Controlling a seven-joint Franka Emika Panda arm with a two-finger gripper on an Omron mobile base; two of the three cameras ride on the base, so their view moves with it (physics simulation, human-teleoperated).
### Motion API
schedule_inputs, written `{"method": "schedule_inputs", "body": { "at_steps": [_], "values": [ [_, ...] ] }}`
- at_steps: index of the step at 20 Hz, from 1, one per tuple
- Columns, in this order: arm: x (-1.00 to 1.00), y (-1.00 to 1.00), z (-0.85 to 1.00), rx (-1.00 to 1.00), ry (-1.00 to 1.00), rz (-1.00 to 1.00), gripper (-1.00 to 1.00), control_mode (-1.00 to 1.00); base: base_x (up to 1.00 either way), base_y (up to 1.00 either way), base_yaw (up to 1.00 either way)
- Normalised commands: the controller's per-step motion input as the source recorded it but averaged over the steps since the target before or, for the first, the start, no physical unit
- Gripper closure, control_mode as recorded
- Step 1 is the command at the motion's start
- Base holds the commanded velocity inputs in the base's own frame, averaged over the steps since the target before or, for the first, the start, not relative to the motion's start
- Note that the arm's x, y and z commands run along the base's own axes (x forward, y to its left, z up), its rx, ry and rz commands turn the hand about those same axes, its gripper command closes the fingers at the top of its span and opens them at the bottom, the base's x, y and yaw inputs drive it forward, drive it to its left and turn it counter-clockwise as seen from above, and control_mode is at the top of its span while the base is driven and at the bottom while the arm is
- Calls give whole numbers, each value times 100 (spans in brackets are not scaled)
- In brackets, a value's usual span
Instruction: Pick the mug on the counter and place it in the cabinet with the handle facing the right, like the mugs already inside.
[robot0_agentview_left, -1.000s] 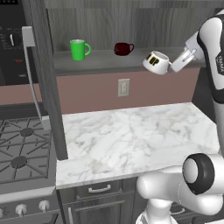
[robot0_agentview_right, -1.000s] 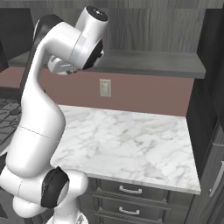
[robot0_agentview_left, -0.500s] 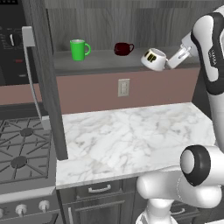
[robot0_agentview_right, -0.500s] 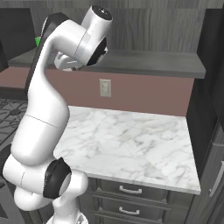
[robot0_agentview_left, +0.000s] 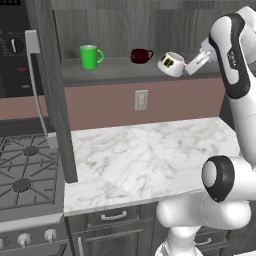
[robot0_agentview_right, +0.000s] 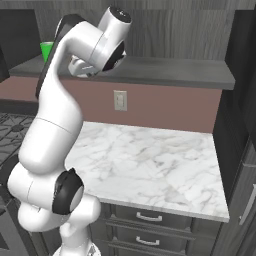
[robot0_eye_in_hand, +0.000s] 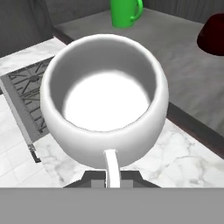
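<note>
The small white mug (robot0_agentview_left: 171, 64) with a dark-and-yellow emblem hangs tilted on its side at the front edge of the cabinet shelf board (robot0_agentview_left: 120, 71), just right of the dark red mug (robot0_agentview_left: 141, 55). My gripper (robot0_agentview_left: 188, 66) reaches it from the right and is shut on its white loop handle (robot0_eye_in_hand: 111, 168). In the hand view the mug's open mouth (robot0_eye_in_hand: 105, 109) faces the camera, with the green mug (robot0_eye_in_hand: 124, 12) and red mug (robot0_eye_in_hand: 214, 28) on the shelf beyond. The green mug (robot0_agentview_left: 90, 56) stands farther left, handle to the right. Below lies the marble counter (robot0_agentview_left: 150, 155).
A gas stove (robot0_agentview_left: 22, 172) sits left of the counter, behind an open dark cabinet door (robot0_agentview_left: 52, 90) with a long bar handle. A wall outlet (robot0_agentview_left: 141, 99) is on the pink backsplash. In the right base view my arm (robot0_agentview_right: 95, 45) hides the mug; a dark tall unit (robot0_agentview_right: 242, 100) stands at right.
The gripper has carried the white mug a little left and up, closer to the shelf and the red mug. The grip on the handle is unchanged.
</note>
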Motion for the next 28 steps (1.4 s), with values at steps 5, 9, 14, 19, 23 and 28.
{"method": "schedule_inputs", "body": {
  "at_steps": [5,9,14,19,23,28],
  "values": [
    [29,0,0,0,-4,0,100,-100,0,0,0],
    [36,-1,0,0,0,0,100,-100,0,0,0],
    [39,-1,-5,0,0,0,100,-100,0,0,0],
    [28,0,-10,0,0,0,100,-100,0,0,0],
    [14,0,-15,0,0,2,100,-100,0,0,0],
    [17,0,-9,0,0,2,100,-100,0,0,0]
  ]
}}
